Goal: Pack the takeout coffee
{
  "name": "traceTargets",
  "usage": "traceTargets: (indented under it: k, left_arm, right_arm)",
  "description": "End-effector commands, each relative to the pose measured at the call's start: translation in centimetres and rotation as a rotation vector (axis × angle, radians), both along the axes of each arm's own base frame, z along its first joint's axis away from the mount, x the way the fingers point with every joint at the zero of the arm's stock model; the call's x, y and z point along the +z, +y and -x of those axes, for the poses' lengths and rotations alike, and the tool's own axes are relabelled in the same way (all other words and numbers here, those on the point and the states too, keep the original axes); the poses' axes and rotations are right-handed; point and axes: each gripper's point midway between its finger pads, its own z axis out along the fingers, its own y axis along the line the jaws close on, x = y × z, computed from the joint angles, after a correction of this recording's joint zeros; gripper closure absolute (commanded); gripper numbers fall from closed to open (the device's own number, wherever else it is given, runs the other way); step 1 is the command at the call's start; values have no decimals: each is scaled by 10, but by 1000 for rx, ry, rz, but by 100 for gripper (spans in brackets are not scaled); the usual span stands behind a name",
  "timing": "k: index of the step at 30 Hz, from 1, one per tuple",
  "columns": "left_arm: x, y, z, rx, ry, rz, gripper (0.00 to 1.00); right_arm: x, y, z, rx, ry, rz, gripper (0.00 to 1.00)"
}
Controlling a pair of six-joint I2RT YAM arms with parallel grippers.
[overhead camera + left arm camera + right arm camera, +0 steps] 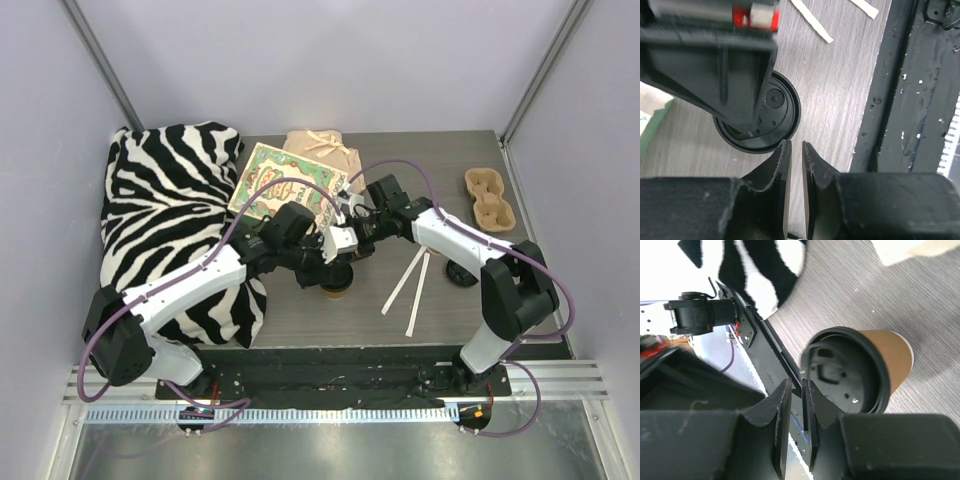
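I see the takeout coffee (337, 286): a small kraft-brown paper cup with a round black lid seated on top. It stands upright near the middle of the grey wood-grain table (320, 325).

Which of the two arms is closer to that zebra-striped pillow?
Left. The left arm stretches right over the zebra pillow at its near corner. The right arm stands on the opposite side, reaching only to the coffee cup mid-table.
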Motion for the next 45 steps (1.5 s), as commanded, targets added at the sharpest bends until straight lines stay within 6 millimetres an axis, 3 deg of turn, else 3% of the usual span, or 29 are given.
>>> traceTargets:
  k: [1,11,14,19,24,27,30,31,34,36,41,44,45]
  left_arm:
    - [12,-12,-10,-50,-122,29,83]
    - [-28,-15,-21,-93,-222,-85,83]
    - [-19,-19,-21,-95,-237,-73,83]
    - [15,-29,-19,-119,-281,-37,80]
    - [13,-29,-12,-146,-281,-49,80]
    - [-1,-29,-9,-150,-251,-70,80]
    - [-29,-28,-10,-152,-216,-117,79]
    - [-51,-24,-12,-150,-209,-164,79]
    - [-89,-9,-10,-155,-167,-267,81]
    - [-97,-2,-6,-157,-146,-294,83]
    - [-75,-2,-11,-155,-193,-283,85]
    - [-40,-11,-12,-148,-218,-217,84]
    - [-15,-21,-15,-145,-235,-162,83]
  right_arm:
    - [-16,7,-2,-11,56,-10,78]
    - [-32,4,4,-28,117,5,80]
    - [-34,3,4,-28,125,5,80]
    - [-38,3,3,-30,142,4,81]
    - [-36,4,2,-29,136,0,81]
    - [-37,3,3,-30,138,1,81]
    - [-38,3,4,-30,139,2,81]
    - [-39,3,4,-31,140,2,81]
    - [-40,2,4,-32,142,3,81]
    - [-43,1,5,-32,150,7,81]
    - [-43,1,5,-29,153,3,81]
    - [-40,1,5,-29,147,-2,81]
    - [-39,1,5,-29,143,-4,81]
